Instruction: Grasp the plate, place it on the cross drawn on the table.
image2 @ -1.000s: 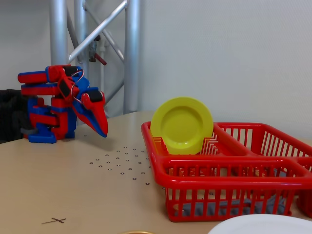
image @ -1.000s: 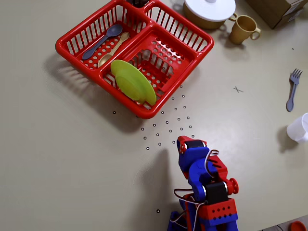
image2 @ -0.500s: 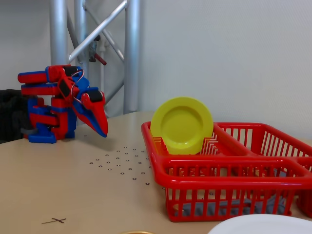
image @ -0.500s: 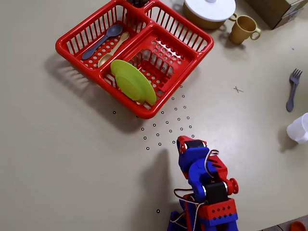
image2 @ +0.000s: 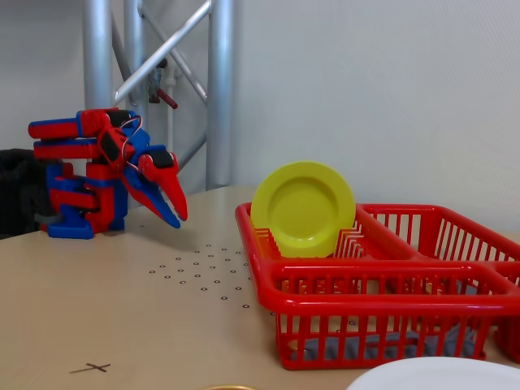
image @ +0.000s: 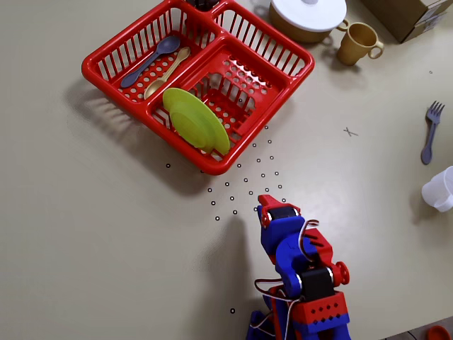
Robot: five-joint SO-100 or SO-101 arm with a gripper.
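Observation:
The lime-green plate (image: pixel 195 120) stands on its edge in the front compartment of the red basket (image: pixel 106 68); the fixed view shows it upright (image2: pixel 303 207), facing the camera. The cross (image: pixel 350 132) is a small grey x on the beige table (image: pixel 85 234), right of the basket and bare; it also shows in the fixed view (image2: pixel 91 368). My red-and-blue gripper (image: pixel 267 205) hangs folded back near the arm's base, apart from the basket. In the fixed view the gripper (image2: pixel 177 219) points down above the table with its jaws together and empty.
Two spoons (image: pixel 157 64) lie in the basket's back compartment. A white-lidded pot (image: pixel 308 14), a beige cup (image: pixel 357 42) and a cardboard box (image: pixel 414 14) stand at the far right. A fork (image: pixel 429 131) and a white cup (image: pixel 440 190) are at the right edge. Small black dots (image: pixel 248 180) mark the table.

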